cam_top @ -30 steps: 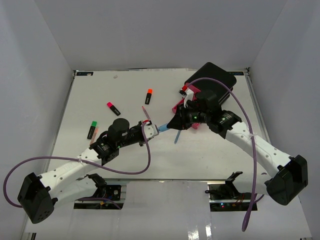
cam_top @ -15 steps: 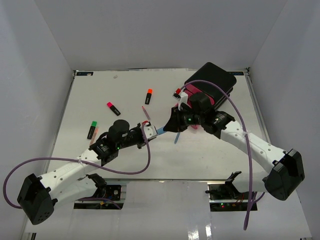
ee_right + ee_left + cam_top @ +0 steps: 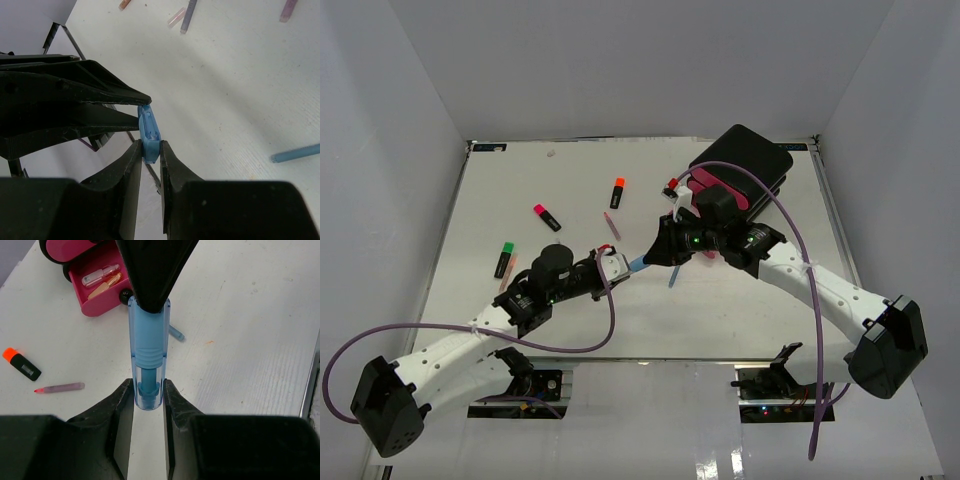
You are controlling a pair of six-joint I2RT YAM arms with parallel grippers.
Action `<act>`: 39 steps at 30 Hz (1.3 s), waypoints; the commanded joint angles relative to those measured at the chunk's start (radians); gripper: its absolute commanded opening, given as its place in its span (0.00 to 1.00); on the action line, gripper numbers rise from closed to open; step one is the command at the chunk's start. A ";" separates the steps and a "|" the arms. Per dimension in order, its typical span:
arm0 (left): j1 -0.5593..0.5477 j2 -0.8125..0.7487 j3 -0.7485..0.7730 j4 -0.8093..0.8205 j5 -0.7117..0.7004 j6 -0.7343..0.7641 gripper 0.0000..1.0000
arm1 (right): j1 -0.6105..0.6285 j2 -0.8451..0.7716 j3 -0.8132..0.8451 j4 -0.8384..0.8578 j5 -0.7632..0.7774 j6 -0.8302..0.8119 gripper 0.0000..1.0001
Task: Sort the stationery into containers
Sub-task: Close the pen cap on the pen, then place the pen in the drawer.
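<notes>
The blue pen (image 3: 149, 347) hangs in the air over the middle of the tabletop (image 3: 740, 310), a little toward the near edge, gripped at both ends. The left tool (image 3: 149, 392) is closed down on one end, its two black fingers pressing the clear barrel from either side. The right tool (image 3: 150, 150) is pinched tight on the opposite end, so the pen bridges the two tips, which meet nearly head-on.

The black drawer box (image 3: 745, 160) stands at the far right corner of the tabletop. One pink drawer (image 3: 95, 307) is pulled out toward the middle, and the left wrist view shows a clear item and an orange one lying inside it.

A second blue pen (image 3: 674, 275) lies flat on the tabletop just under the held one, on the side toward the right edge. Toward the far edge from the tools lie an orange-capped highlighter (image 3: 618, 192) and a thin pink pen (image 3: 611, 224). A pink-capped highlighter (image 3: 546, 216) lies further toward the left edge, and a green-capped highlighter (image 3: 504, 260) lies nearest that edge, beside the left arm.
</notes>
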 commanded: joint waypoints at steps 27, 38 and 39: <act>-0.020 -0.044 0.053 0.110 0.084 0.018 0.59 | -0.086 -0.104 0.004 -0.154 0.154 -0.143 0.08; -0.020 0.048 0.076 0.098 -0.105 -0.063 0.90 | -0.275 -0.220 -0.023 -0.198 0.341 -0.238 0.08; -0.020 0.058 0.085 0.103 -0.142 -0.083 0.93 | -0.278 -0.222 -0.036 -0.176 0.358 -0.237 0.08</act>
